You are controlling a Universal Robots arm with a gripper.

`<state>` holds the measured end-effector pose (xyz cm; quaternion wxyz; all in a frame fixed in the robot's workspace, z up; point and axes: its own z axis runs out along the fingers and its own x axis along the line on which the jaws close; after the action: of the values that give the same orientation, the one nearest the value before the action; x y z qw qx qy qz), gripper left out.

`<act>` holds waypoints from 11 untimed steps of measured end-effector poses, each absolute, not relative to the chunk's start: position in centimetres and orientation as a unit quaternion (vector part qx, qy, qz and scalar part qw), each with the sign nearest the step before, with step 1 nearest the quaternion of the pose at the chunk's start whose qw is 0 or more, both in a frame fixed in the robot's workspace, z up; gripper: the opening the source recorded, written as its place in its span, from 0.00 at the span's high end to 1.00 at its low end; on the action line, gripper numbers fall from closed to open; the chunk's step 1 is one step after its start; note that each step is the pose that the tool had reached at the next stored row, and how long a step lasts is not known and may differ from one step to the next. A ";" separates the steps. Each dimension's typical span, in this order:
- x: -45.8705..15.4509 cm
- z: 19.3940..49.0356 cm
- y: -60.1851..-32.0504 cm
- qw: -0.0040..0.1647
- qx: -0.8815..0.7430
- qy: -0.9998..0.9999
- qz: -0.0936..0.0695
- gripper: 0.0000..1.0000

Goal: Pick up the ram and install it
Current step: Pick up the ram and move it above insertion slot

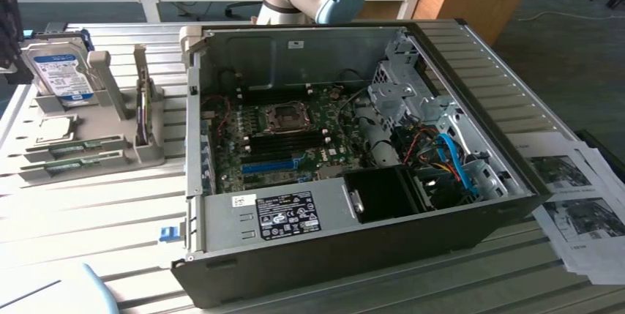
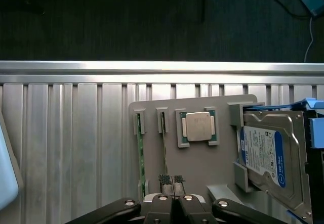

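Two long, narrow green circuit-board ram sticks (image 2: 140,153) stand on edge in the flat grey plastic fixture (image 2: 202,158) on the ribbed metal tabletop (image 2: 76,133), next to the square silver processor chip (image 2: 198,126). Black two-finger hand (image 2: 171,181) fully closed, nothing held, tips over the end of the stick nearer the chip (image 2: 163,143). Likely light, stiff, thin, fragile. Best pinched across the flat faces, mid-length at the upper edge, clear of the contacts.
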<state>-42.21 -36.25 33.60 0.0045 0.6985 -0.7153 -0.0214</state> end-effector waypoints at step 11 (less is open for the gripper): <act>-42.2 32.0 -36.3 0.005 0.699 -0.715 -0.021 0.91</act>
<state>-42.21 -36.25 32.01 0.0045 0.6985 -0.7153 -0.0214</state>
